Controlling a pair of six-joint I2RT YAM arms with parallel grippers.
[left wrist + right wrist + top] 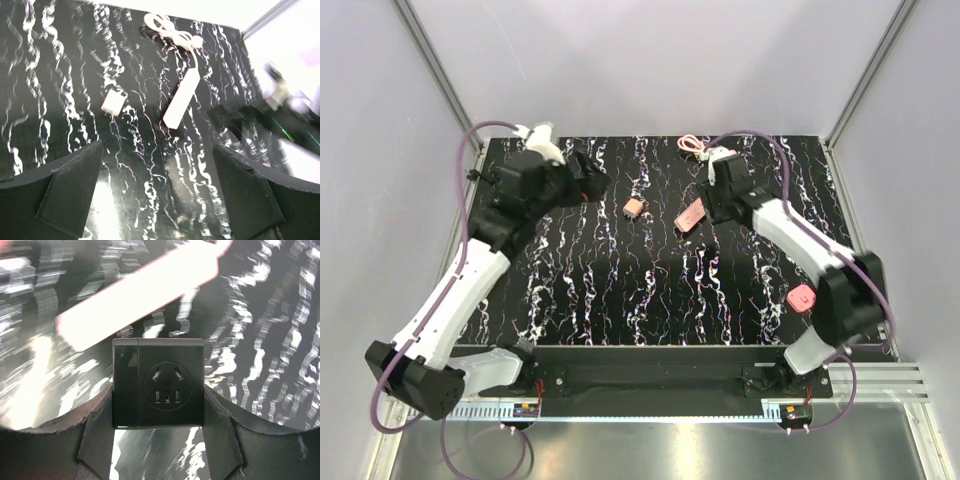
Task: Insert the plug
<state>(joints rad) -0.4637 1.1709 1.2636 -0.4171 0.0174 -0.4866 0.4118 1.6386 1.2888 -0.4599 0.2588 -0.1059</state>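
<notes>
The plug [634, 207] is a small pale-pink block lying on the black marbled table [620, 290] between the two arms; it also shows in the left wrist view [113, 103]. My left gripper [592, 182] hovers left of it, open [156, 165], with nothing between its fingers. My right gripper [712, 205] is shut on a black square socket block [158, 382], whose socket face looks at the right wrist camera. The fingers [97, 430] press both of its sides. A slim pink power strip [690, 214] lies just beyond the block [140, 295].
The strip's coiled pink cord [692, 145] lies at the table's back edge [167, 30]. A small pink rounded item [802, 297] sits by the right arm's elbow. Pale walls with metal posts enclose the table on three sides.
</notes>
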